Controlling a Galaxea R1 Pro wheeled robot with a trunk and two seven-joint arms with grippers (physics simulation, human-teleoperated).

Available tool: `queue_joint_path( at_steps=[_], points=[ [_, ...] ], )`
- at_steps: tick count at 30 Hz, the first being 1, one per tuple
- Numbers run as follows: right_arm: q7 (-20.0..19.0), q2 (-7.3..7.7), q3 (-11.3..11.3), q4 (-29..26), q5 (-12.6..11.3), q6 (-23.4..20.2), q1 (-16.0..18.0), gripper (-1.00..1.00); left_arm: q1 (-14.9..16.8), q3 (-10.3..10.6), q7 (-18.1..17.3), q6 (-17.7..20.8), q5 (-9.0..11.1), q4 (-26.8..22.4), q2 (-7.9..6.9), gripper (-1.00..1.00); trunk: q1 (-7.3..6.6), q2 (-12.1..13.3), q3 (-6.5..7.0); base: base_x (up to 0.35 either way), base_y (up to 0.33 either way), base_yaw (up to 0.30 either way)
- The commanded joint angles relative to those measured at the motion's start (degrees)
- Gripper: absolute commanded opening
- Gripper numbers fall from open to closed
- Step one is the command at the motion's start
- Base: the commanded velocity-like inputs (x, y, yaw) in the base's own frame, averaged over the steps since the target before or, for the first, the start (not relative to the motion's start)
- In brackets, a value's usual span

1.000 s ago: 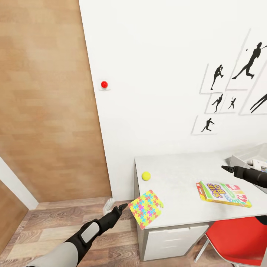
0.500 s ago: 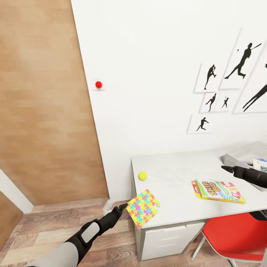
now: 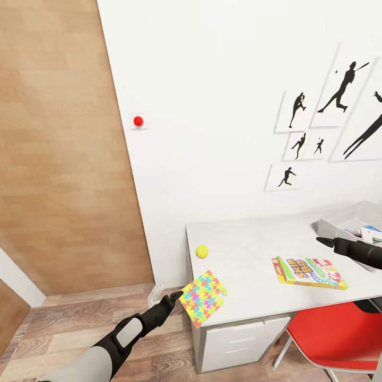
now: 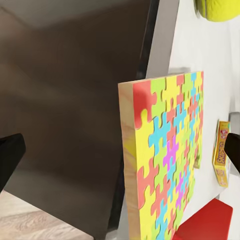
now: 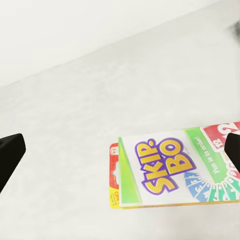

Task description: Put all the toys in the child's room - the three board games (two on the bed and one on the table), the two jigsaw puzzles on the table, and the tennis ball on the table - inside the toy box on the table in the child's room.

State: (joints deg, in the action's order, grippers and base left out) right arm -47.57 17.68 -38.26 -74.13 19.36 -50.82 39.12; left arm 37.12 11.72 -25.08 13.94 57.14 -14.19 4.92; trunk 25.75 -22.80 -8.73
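View swung slightly right with arms posed as before, left gripper (image 3: 177, 294) wide open beside multicoloured jigsaw puzzle (image 3: 203, 297) overhanging table's (image 3: 249, 262) near-left corner, right gripper (image 3: 321, 241) open above table, SKIP-BO box (image 3: 309, 272) right.

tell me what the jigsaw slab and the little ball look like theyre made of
Jigsaw puzzle: seemingly wood with a matte painted face; its bare side edge shows pale grain under the coloured interlocking pieces. Tennis ball: probably felt over rubber, matte yellow-green.
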Motion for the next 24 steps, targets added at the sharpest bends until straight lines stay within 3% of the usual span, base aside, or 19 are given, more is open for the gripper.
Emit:
queue_joint_path(
  at_steps=[1, 24],
  points=[
    [-0.6, -0.01, -0.1, 0.0, 0.6, -0.2, 0.1, 1.00, 0.1, 0.2, -0.1, 0.3, 0.5, 0.0, -0.01, 1.00, 0.04, -0.1, -0.12, 0.000, 0.000, -0.013],
    [-0.6, -0.02, -0.1, -0.1, 0.6, -0.2, -0.5, 1.00, 0.1, 0.2, -0.1, 0.3, 0.5, 0.0, -0.09, 1.00, 0.04, -0.1, -0.12, 0.000, 0.000, -0.026]
  ],
)
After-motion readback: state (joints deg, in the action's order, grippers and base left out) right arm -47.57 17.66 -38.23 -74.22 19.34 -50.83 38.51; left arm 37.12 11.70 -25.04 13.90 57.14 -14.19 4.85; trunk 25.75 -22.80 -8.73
